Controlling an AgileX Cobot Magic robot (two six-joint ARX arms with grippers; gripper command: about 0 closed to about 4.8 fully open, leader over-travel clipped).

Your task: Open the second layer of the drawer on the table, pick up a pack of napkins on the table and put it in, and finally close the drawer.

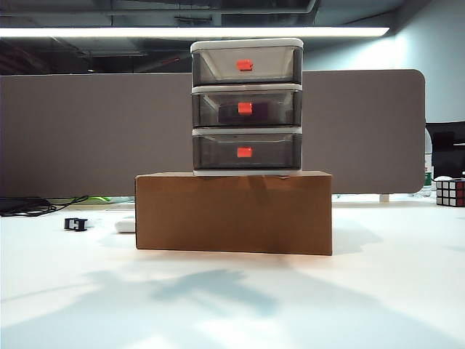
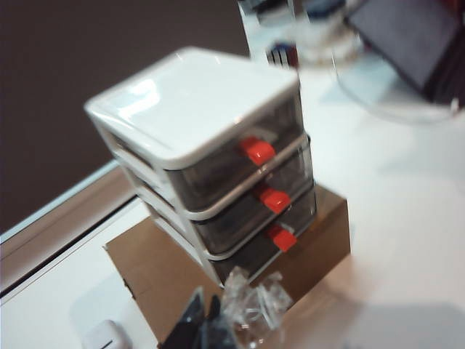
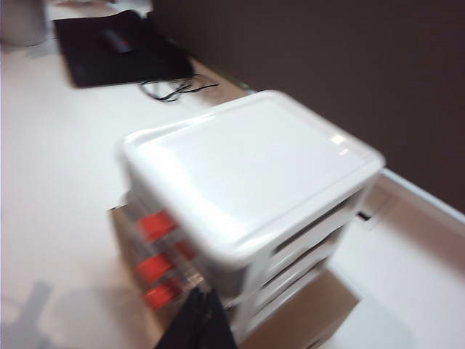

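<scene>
A small white-framed plastic cabinet of three stacked smoky-grey translucent drawers [image 1: 247, 106] stands on a brown cardboard box [image 1: 234, 212], which sits on the large plain white tabletop [image 1: 232, 298]. All three drawers look pushed in flush. The middle drawer, the second layer [image 1: 246, 108], has a red-orange tab handle [image 1: 245, 108] at the centre of its front. A dark shape shows through this drawer's front; it may be the pack of napkins, but the smoky plastic hides its colours, and no purple and white pack lies anywhere else on the table.

Neither arm appears in the exterior view; only their shadows fall on the table in front of the box. The left gripper [image 2: 207, 323] hangs above and in front of the cabinet, off to the cabinet's left, with its dark fingers nearly shut, apparently on the clear plastic at their tips. Clear crinkled plastic pieces [image 2: 254, 302] show beside its tips. The right gripper [image 3: 203, 320] hovers above the cabinet's white top, towards the right side; only a blurred dark tip is visible, and it is shut with nothing held.

From either gripper the cabinet lies below and ahead, with the drawers' sliding axis running towards the arms. The left gripper looks nearer the handles.

Left of the box lie a small black clip [image 1: 75, 224] and a small white object [image 1: 125, 225]. A Rubik's cube [image 1: 450, 193] sits far right. No brand or writing can be read.
</scene>
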